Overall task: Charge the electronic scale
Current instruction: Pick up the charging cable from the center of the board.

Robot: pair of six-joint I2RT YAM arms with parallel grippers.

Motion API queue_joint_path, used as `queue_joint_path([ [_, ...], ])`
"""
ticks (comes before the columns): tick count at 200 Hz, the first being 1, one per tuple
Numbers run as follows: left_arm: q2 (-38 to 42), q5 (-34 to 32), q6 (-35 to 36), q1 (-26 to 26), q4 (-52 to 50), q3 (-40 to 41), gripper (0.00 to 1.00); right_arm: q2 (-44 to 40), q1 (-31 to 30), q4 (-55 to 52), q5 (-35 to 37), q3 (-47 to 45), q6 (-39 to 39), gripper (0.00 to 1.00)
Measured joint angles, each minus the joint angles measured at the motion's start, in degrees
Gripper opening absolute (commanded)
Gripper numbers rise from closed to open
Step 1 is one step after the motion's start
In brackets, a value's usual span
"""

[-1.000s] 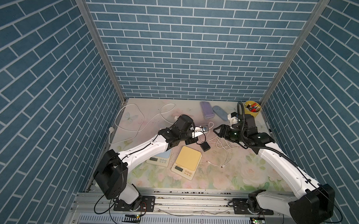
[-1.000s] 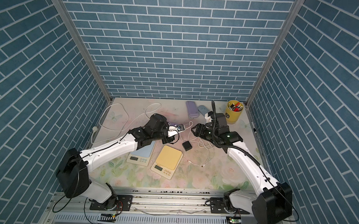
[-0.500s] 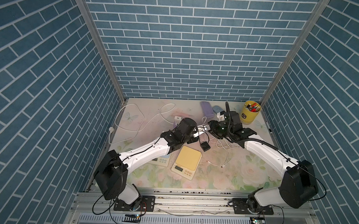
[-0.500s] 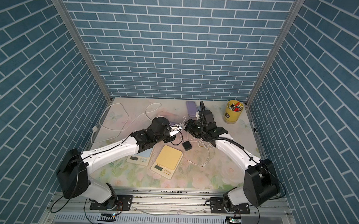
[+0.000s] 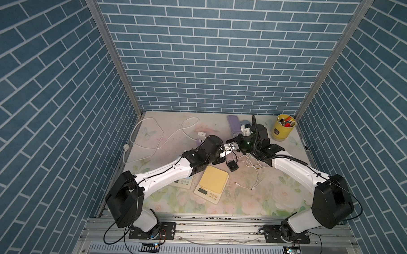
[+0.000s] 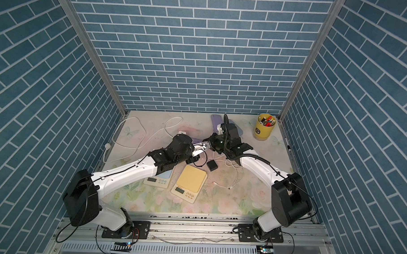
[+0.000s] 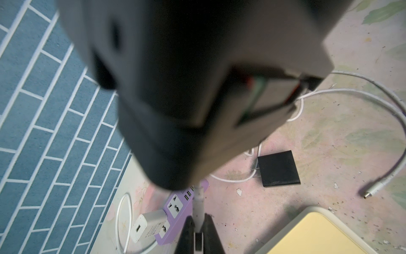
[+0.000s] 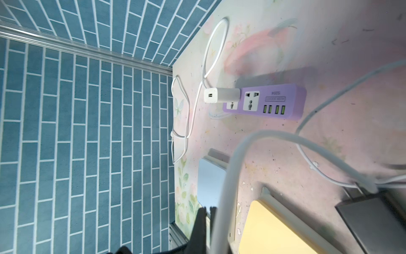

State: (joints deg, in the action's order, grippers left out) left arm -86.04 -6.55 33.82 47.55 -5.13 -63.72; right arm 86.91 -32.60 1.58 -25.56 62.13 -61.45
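The right claw (image 5: pixel 232 145) is clamping the white cable (image 8: pixel 228 176). I cannot tell whether the left claw (image 7: pixel 198 231) is gripping its plug (image 7: pixel 198 206).

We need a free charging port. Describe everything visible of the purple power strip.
The purple power strip is a lilac, plastic-looking bar lying flat on the floral-print tabletop. Its face carries universal sockets, a small printed label and four green USB ports in a row, all empty. A white cube charger is plugged into its end socket, the charger's own USB port empty too.
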Motion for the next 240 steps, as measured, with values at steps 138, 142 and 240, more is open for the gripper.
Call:
queue_joint_path([
  [138,6.8,47.7,-10.5,-14.3,-3.6,1.9,0.54,-3.3,1.1,2.9,-22.9,0.8,33.4,0.00],
  [142,6.7,48.3,-11.0,-14.4,-3.5,1.9,0.54,-3.3,1.2,2.9,-23.4,0.8,33.5,0.00],
  [240,4.3,58.6,-15.0,-17.2,-1.6,2.0,0.47,-5.2,2.3,3.2,-28.0,1.2,34.9,0.00],
])
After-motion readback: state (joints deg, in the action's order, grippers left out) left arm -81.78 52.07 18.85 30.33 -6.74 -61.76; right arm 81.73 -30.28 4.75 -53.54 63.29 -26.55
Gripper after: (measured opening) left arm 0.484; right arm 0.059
